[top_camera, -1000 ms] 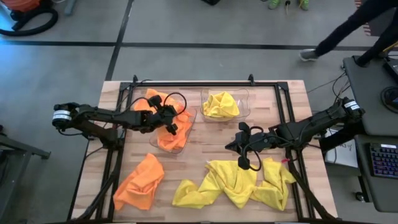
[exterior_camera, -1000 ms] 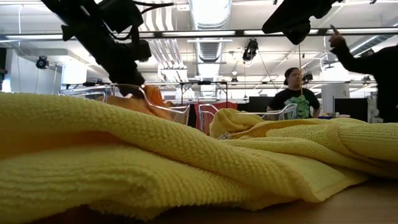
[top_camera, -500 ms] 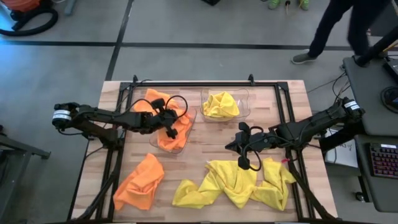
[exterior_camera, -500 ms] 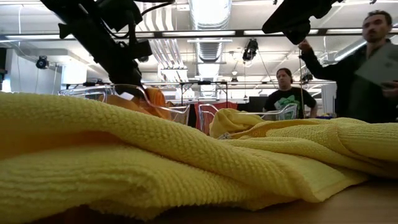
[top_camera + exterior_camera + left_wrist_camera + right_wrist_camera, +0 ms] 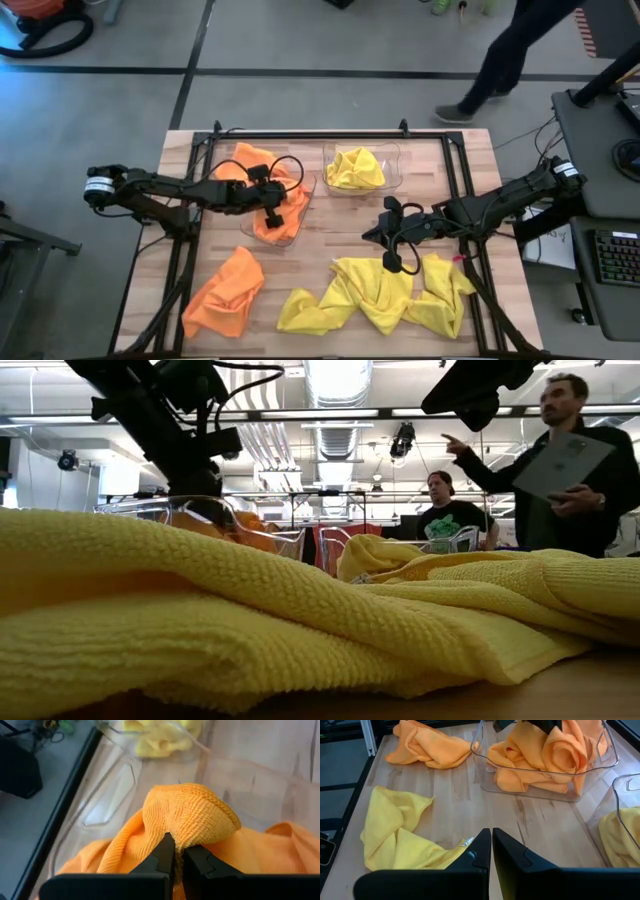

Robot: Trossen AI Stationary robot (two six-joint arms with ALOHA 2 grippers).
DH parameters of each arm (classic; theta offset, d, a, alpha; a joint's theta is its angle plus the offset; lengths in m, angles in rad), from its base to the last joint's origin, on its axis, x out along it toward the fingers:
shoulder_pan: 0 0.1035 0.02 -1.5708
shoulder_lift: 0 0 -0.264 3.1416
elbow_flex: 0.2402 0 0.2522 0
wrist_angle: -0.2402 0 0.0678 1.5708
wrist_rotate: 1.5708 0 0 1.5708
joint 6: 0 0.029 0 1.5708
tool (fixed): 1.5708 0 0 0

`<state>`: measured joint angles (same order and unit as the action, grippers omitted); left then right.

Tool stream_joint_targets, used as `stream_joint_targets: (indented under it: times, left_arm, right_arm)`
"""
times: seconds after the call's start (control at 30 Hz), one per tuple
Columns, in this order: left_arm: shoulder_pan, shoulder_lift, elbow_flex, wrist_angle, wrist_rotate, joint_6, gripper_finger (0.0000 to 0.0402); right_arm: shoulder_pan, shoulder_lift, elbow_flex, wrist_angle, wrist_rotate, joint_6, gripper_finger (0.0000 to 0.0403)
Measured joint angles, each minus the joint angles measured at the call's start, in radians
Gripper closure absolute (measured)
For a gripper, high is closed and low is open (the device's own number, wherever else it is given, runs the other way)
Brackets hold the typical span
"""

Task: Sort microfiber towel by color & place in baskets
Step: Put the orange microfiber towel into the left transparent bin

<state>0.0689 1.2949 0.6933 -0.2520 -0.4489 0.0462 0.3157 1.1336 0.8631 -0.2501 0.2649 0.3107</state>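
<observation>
The left clear basket (image 5: 303, 222) holds orange microfiber towels (image 5: 262, 225). My left gripper (image 5: 272, 207) reaches into it from the table's left and is shut on a raised fold of orange towel (image 5: 190, 815). The right basket (image 5: 392, 152) holds a yellow towel (image 5: 355, 168). One orange towel (image 5: 225, 292) lies crumpled on the table at the near left. Yellow towels (image 5: 380, 290) lie crumpled near the front edge. My right gripper (image 5: 372, 233) hangs shut above the table between the baskets and the yellow pile, touching nothing. My left gripper pinches a bunched-up fold of the orange towel (image 5: 186, 836) between its two fingertips (image 5: 165, 851). The fingers slant down into the basket from the table's left side. The fold stands up beyond the tips, and the rest of the cloth lies on the orange cloth in the basket.
A black metal frame (image 5: 300, 133) runs around the table's far and side edges. A person (image 5: 500, 60) walks past beyond the far edge, and people (image 5: 560, 470) stand in the room behind. Bare wood (image 5: 330, 235) lies between baskets and loose towels.
My left gripper has stayed shut and swung at the wrist over the left basket, sinking a little into the orange cloth. My right arm has kept still. A person behind the table has walked toward the left.
</observation>
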Motion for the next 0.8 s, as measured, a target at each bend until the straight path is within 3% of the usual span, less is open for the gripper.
stream_joint_targets:
  times: [0.5, 0.8]
  left_arm:
    - [0.0, 0.0, 0.0, -0.061, 0.007, -0.047, 0.04]
    - [0.0, 0.0, 0.0, -0.061, 0.007, -0.056, 0.033]
  right_arm:
    - [0.0, 0.0, 0.0, 0.0, 0.0, 0.0, 0.039]
    - [0.0, 0.0, 0.0, 0.0, 0.0, 0.0, 0.039]
